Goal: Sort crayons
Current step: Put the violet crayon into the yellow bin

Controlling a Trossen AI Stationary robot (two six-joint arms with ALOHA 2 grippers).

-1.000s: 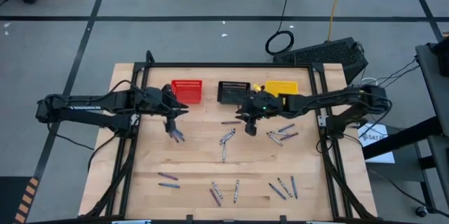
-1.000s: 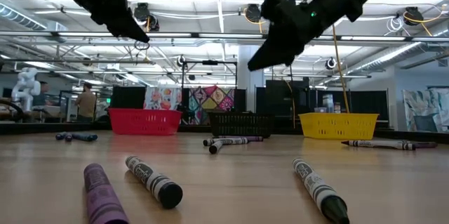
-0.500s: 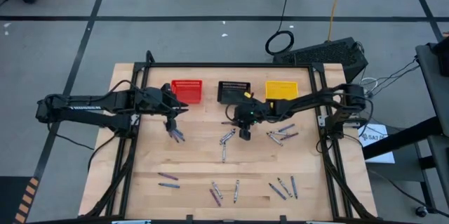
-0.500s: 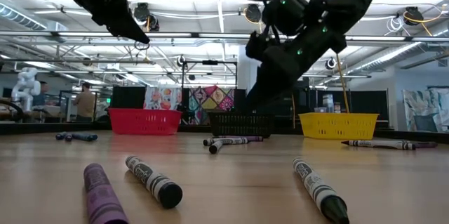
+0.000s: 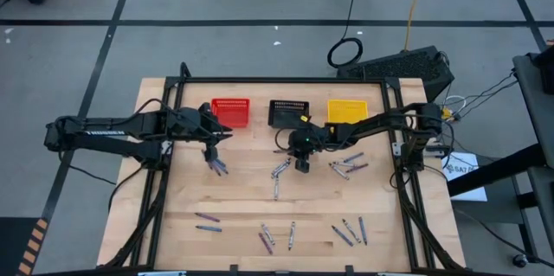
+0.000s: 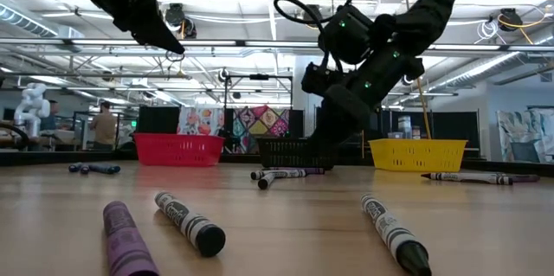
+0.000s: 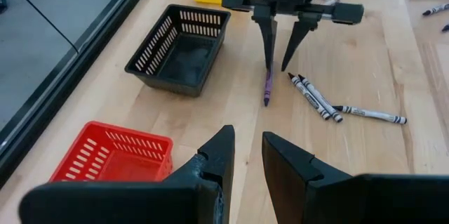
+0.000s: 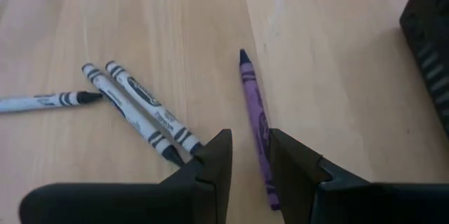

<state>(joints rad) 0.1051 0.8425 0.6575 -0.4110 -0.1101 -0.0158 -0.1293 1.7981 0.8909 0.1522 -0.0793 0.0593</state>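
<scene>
Crayons lie scattered over the wooden table [image 5: 242,198]. A purple crayon [image 8: 254,112] [image 7: 266,89] lies flat in front of the black basket [image 5: 288,113]. My right gripper [image 8: 245,161] [image 5: 294,149] is open and hangs low over that crayon's right end. Its fingers stand on either side of the crayon, and in the low view the right gripper [image 6: 318,142] still hangs above the tabletop. My left gripper [image 7: 245,161] [image 5: 228,134] waits open and empty, high above the table near the red basket [image 5: 230,113].
A yellow basket [image 5: 347,110] stands right of the black one at the far edge. Three grey crayons [image 8: 140,108] lie beside the purple one. More crayons lie at right [image 5: 346,165], below the left arm [image 5: 216,168] and along the near edge [image 5: 277,237].
My right gripper has come down, tipping further downward, until it hangs low over the purple crayon. Its finger gap looks the same. No crayon has moved.
</scene>
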